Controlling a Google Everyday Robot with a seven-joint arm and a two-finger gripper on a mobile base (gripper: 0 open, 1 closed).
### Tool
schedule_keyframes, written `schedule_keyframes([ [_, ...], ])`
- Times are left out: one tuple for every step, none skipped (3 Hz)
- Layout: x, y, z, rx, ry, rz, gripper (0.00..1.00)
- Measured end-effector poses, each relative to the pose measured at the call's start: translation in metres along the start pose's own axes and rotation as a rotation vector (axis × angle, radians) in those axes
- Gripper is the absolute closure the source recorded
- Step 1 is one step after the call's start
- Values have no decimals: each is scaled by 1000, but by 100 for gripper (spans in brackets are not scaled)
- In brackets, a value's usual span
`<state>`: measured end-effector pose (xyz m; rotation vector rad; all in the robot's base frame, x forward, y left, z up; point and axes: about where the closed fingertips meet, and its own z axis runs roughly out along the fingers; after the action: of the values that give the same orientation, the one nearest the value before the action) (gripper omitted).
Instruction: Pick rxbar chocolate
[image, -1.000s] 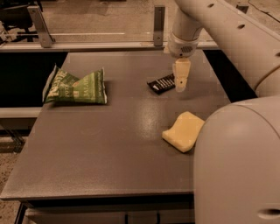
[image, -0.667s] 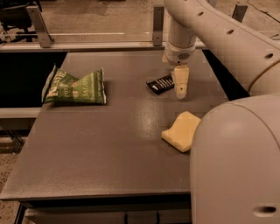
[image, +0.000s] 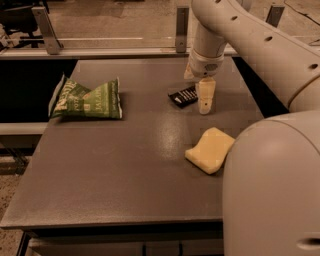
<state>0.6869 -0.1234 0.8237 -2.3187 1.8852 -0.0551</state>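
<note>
The rxbar chocolate is a small flat black bar with white text lines, lying on the grey table right of centre towards the back. My gripper points down right beside the bar's right end, its tip close to the table surface. The arm's white wrist hangs above it and hides part of the bar's right edge.
A green chip bag lies at the table's left. A pale yellow sponge lies nearer the front right, below the gripper. My large white arm body fills the lower right. A metal rail runs behind the table.
The gripper has moved slightly down and towards the front, staying just right of the bar. The bar, bag and sponge have not moved.
</note>
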Motion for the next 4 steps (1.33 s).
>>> schedule_keyframes([
  [-1, -2, 3, 3, -1, -1, 41],
  [-1, -3, -3, 3, -1, -1, 64],
  [-2, -4, -11, 3, -1, -1, 87],
  [-2, -4, -11, 3, -1, -1, 100],
])
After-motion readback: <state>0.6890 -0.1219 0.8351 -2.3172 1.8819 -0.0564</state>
